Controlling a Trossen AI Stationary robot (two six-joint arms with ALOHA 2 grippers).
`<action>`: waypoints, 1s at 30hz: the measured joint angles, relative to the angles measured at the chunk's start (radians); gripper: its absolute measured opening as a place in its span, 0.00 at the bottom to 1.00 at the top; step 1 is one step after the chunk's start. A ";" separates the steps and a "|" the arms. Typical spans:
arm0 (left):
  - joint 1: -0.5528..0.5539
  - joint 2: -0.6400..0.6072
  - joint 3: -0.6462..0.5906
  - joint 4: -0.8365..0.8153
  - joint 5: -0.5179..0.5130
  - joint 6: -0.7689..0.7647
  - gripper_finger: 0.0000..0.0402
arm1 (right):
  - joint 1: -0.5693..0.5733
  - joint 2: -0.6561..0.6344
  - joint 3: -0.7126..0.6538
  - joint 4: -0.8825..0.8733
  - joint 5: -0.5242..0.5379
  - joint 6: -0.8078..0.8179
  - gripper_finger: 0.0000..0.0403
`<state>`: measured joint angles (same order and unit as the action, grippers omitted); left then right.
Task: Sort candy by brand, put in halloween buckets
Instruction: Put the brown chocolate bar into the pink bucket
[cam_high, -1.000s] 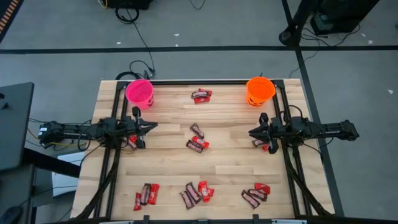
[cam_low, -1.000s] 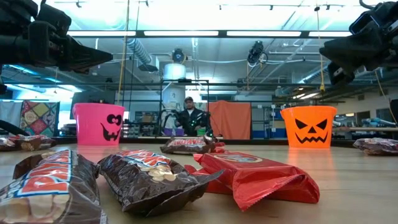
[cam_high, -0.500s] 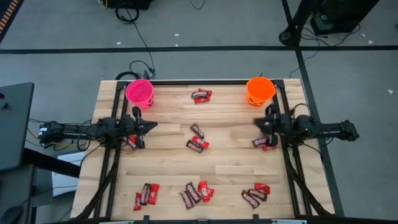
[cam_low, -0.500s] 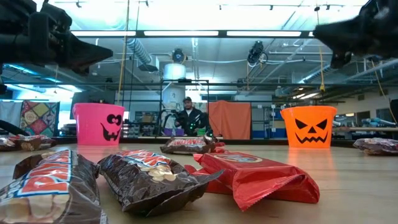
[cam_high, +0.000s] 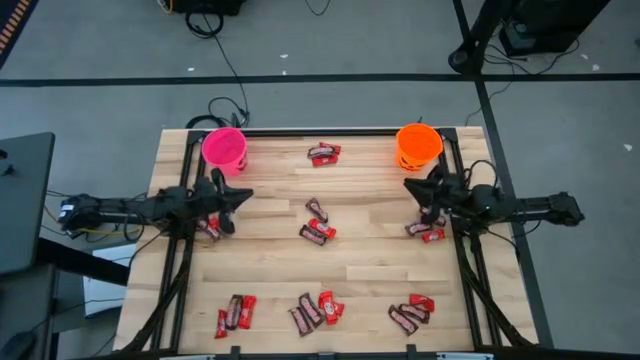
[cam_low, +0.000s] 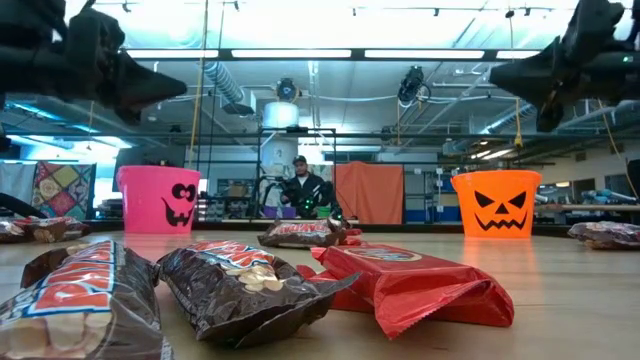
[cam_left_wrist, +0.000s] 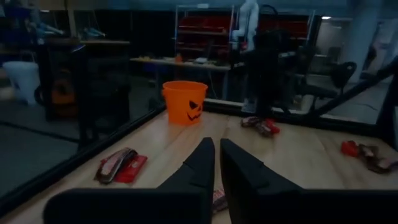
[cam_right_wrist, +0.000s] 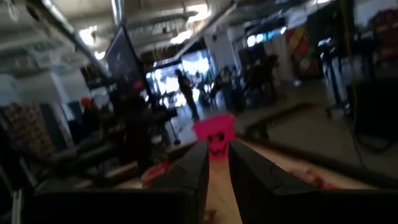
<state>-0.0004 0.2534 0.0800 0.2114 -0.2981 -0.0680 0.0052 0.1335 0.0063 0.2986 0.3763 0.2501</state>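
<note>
Candy in red and dark brown wrappers lies in small heaps on the wooden table: at the far middle (cam_high: 323, 153), in the centre (cam_high: 317, 232) and along the near edge (cam_high: 315, 308). The pink bucket (cam_high: 224, 148) stands upright at the far left corner and the orange bucket (cam_high: 418, 145) at the far right. My left gripper (cam_high: 245, 195) hovers level at the left edge, shut and empty (cam_left_wrist: 217, 149). My right gripper (cam_high: 408, 185) hovers at the right edge near the orange bucket, its fingers a little apart with nothing between them (cam_right_wrist: 217, 152).
More candy lies under each arm, at the left (cam_high: 210, 228) and at the right (cam_high: 424, 231). A black frame (cam_high: 300, 131) borders the table's far edge. A person (cam_low: 305, 188) sits in the room beyond the table.
My right gripper has swung its tip toward the table's far edge and the orange bucket and has tipped slightly upward. My left gripper has rolled a little about its own line. The candy and the buckets have stayed where they were.
</note>
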 joint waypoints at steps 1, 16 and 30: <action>0.004 0.020 0.020 -0.018 0.000 -0.011 0.09 | -0.006 0.024 0.000 0.001 -0.019 0.014 0.19; 0.022 0.394 0.442 -0.703 0.008 -0.142 0.24 | -0.034 0.442 0.000 0.252 -0.105 0.118 0.19; 0.169 0.695 0.455 -0.361 0.079 0.089 0.24 | -0.053 0.812 0.204 0.295 -0.034 0.121 0.19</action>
<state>0.1686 0.9482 0.5350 -0.1497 -0.2191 0.0211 -0.0477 0.9459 0.2105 0.5938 0.3426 0.3713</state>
